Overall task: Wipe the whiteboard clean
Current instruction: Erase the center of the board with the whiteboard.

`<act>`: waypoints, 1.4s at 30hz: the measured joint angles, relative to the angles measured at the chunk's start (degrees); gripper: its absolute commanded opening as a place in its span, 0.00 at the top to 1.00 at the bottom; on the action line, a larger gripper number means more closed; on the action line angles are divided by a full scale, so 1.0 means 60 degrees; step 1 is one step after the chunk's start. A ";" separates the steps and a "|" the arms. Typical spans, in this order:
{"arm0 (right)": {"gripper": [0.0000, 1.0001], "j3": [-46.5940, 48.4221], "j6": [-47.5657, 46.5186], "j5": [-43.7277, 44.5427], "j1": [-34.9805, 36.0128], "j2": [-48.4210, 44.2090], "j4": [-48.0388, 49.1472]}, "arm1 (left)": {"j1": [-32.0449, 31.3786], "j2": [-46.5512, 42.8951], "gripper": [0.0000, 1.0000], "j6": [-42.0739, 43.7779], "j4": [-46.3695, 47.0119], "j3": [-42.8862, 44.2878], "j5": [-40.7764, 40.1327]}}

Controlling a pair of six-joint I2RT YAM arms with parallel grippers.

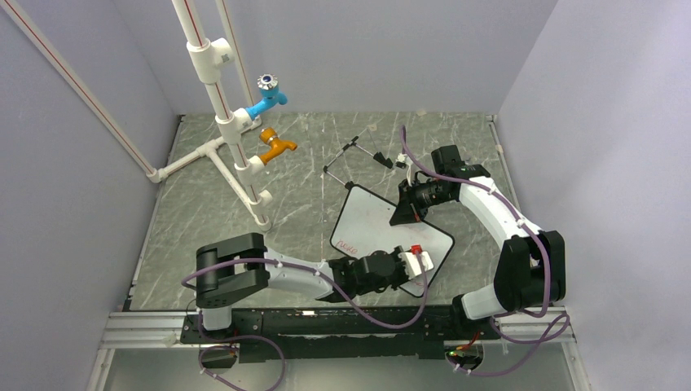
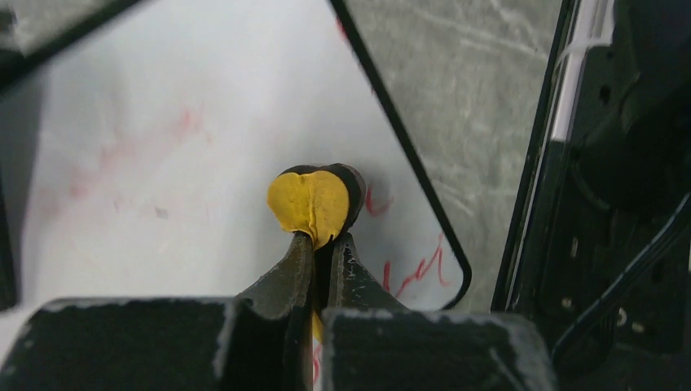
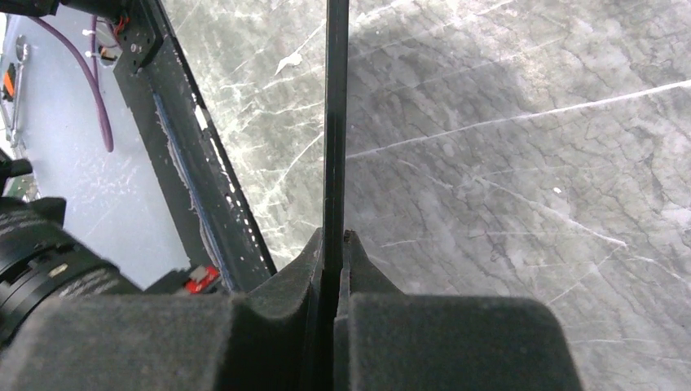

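Observation:
The whiteboard (image 1: 379, 221) lies tilted on the table, black-framed, with red writing (image 1: 345, 244) near its left corner. My left gripper (image 1: 417, 265) hangs over the board's near corner, shut on a yellow-black eraser (image 2: 313, 204) that presses on the white surface. Red strokes (image 2: 415, 273) sit beside the eraser and faint pink smears (image 2: 122, 155) lie farther out. My right gripper (image 1: 405, 213) is shut on the board's far edge; from its wrist the whiteboard frame (image 3: 336, 122) shows end-on as a thin black bar between the jaws (image 3: 334, 238).
A white pipe stand (image 1: 236, 155) with a blue tap (image 1: 267, 99) and an orange tap (image 1: 277, 147) rises at the back left. Black wire easel feet (image 1: 352, 155) lie behind the board. Grey walls enclose the table and a metal rail (image 1: 326, 326) runs along its near edge.

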 measured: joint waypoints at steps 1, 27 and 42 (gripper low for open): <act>1.00 0.0000 -0.0004 -0.0007 0.0004 0.0000 -0.0004 | 0.0000 0.0062 1.00 0.0106 -0.0106 0.0277 0.0044; 1.00 0.0000 -0.0080 -0.0044 0.0058 0.0000 -0.0073 | -0.0317 0.0288 1.00 0.0470 -0.0750 -0.0590 0.0987; 1.00 0.0000 -0.0084 -0.0022 0.0055 0.0000 -0.0069 | 0.0517 -0.0208 1.00 0.0605 -0.2790 0.0579 0.2124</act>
